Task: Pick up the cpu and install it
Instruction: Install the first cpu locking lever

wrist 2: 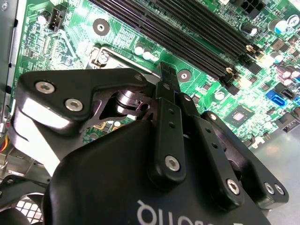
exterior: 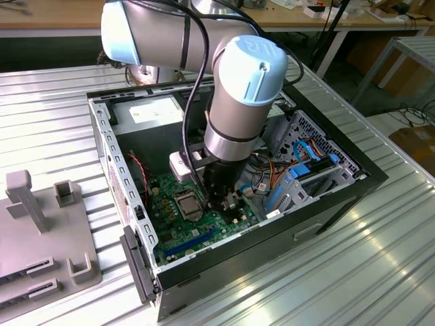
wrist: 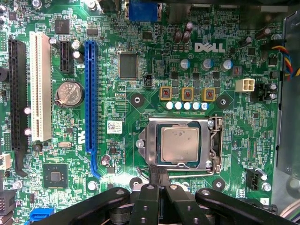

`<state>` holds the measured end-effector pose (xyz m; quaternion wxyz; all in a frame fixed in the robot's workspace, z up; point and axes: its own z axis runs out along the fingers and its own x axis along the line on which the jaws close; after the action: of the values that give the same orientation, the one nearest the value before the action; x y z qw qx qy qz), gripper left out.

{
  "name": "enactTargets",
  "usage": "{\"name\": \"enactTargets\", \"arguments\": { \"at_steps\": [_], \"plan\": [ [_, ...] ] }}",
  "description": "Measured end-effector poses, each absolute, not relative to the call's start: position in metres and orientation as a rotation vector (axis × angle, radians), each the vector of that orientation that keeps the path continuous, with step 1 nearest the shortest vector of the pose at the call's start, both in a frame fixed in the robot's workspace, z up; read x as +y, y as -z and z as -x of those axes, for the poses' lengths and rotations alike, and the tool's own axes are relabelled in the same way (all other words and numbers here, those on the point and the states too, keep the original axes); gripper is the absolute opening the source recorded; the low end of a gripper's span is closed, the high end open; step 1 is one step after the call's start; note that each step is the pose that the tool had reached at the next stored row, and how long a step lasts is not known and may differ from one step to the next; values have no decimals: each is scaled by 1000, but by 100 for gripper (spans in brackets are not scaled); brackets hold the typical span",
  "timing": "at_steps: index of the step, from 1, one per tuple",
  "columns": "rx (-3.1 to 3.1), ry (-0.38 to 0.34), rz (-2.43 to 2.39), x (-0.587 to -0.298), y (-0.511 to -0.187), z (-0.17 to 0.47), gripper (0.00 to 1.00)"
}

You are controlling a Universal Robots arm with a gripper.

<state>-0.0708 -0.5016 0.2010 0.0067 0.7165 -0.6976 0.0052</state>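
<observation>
Silver-grey cpu (wrist: 180, 145) seated in the socket frame (wrist: 146, 143) on the green motherboard (wrist: 140, 61).
In the first wrist view, white and blue slots lie to one side, the chip mid-board; the gripper (wrist: 163, 177) hangs just beside the frame, fingers pressed together, holding nothing.

The green motherboard (wrist: 140, 140) lies flat under the camera. The cpu (wrist: 180, 145), its dull silver top scuffed, sits inside the silver socket frame (wrist: 182, 143), square with the frame's opening. The gripper (wrist: 159, 176) hangs just beside the frame's edge, its black fingers (wrist: 162, 177) pressed together into one narrow tip with nothing between them. Away from the socket stand a long blue slot (wrist: 90, 101), a white slot (wrist: 40, 86) and a round coin battery (wrist: 69, 93) between them.
</observation>
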Motion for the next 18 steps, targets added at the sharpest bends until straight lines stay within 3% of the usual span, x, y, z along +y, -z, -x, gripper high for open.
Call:
{"name": "enactTargets", "arguments": {
  "at_steps": [18],
  "plan": [
    [-2181, -16, -2243, -502, -198, 73, 11]
  ]
}}
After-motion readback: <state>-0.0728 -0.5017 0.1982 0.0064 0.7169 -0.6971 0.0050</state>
